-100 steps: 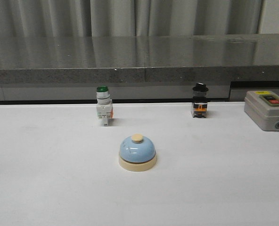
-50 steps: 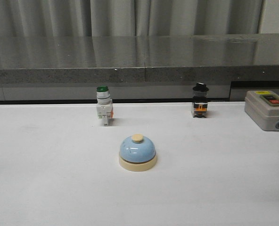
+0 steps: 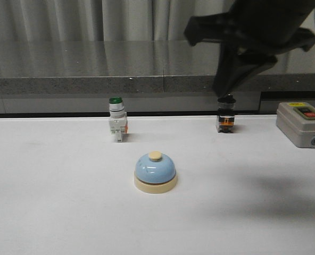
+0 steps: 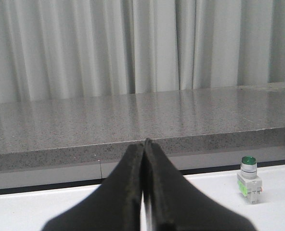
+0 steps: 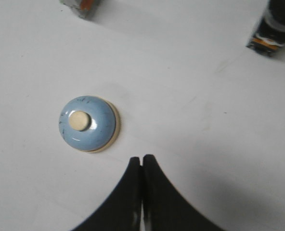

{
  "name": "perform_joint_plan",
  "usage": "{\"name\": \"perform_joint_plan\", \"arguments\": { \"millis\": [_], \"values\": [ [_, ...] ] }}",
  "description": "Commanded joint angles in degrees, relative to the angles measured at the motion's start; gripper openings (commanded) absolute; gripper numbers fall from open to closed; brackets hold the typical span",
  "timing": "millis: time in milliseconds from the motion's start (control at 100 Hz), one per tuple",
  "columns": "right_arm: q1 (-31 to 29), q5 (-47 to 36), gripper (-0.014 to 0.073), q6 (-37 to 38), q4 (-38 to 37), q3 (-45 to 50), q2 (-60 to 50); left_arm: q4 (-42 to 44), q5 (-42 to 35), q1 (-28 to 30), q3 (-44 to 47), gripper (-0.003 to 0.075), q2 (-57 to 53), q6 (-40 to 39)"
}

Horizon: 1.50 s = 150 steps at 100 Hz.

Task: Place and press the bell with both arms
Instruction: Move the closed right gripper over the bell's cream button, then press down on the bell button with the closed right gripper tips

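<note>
Overhead, grey curtains back a white table bearing the bell.

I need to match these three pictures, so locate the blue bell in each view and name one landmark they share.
Front view: the bell sits on the white table, centre, nearer than both switches.
Left wrist view: not in it.
Right wrist view: the bell, seen from above, lies beside the shut fingers, untouched.
Shared landmark: the green-capped switch appears in the front and left wrist views.
</note>
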Motion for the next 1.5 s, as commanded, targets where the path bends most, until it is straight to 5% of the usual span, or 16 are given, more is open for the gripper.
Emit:
{"name": "perform_joint_plan", "arguments": {
  "millis": [0, 430, 1490],
  "values": [
    [2.0, -3.58, -0.0064, -0.63, 0.36, -3.21, 1.24, -0.06, -4.5, 0.14, 3.16, -0.0021, -1.82, -0.65],
    [6.62, -3.72, -0.0064, -0.63, 0.42, -10.52, 13.83, -0.06, -4.5, 0.14, 3.16, -0.0021, -1.82, -0.65],
    [6.87, -5.75, -0.0064, -0.63, 4.04, -10.96, 18.1, -0.06, -4.5, 0.14, 3.16, -0.0021, -1.82, -0.65]
  ]
}}
